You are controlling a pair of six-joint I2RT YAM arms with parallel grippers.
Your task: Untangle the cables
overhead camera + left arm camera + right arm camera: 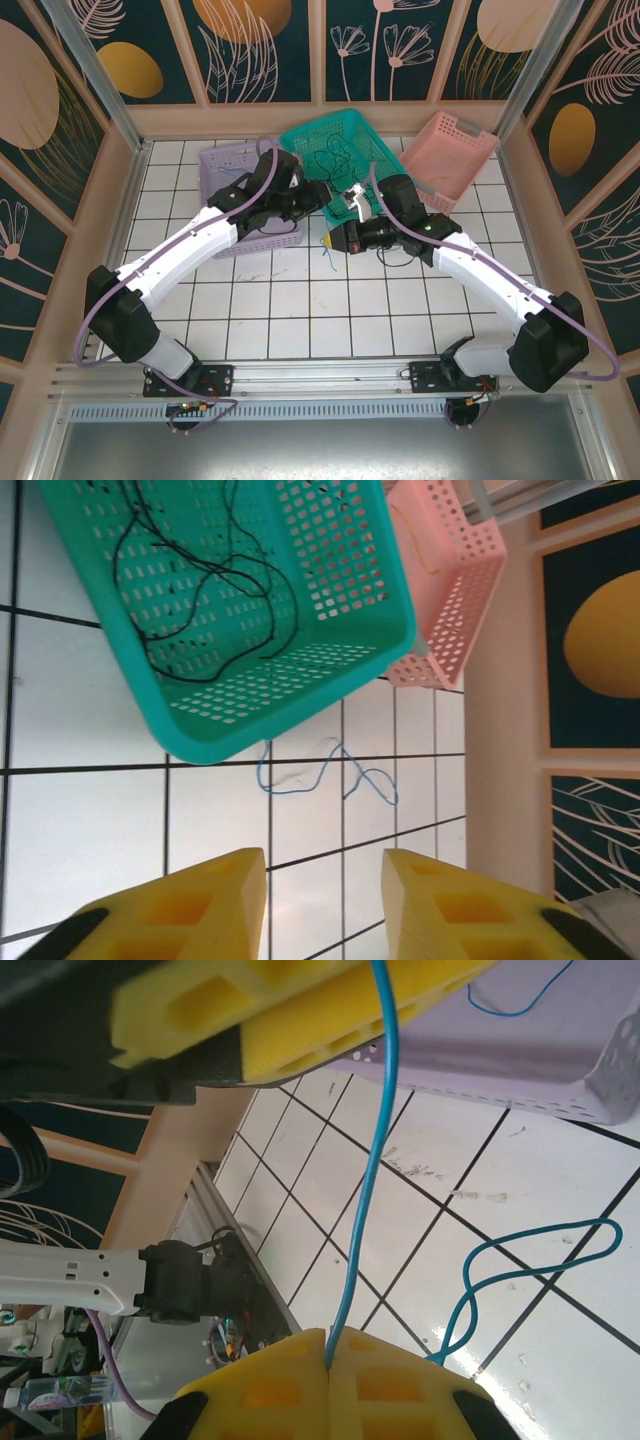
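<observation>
Blue cable (366, 1190), thin, slack, perforated teal basket (340, 570)

No txt/labels legible; none readable.

A blue cable (365, 1190), black cable (245, 577), teal basket (330, 670), pink basket (450, 590), seemingly lavender basket (225, 165), white dark-gridded table (290, 300).

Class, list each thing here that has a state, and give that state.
right gripper: fingers shut on the blue cable
left gripper: fingers apart
blue cable: runs straight up from the right gripper, the rest hanging in a loop above the table
black cable: lying loose in the teal basket
</observation>
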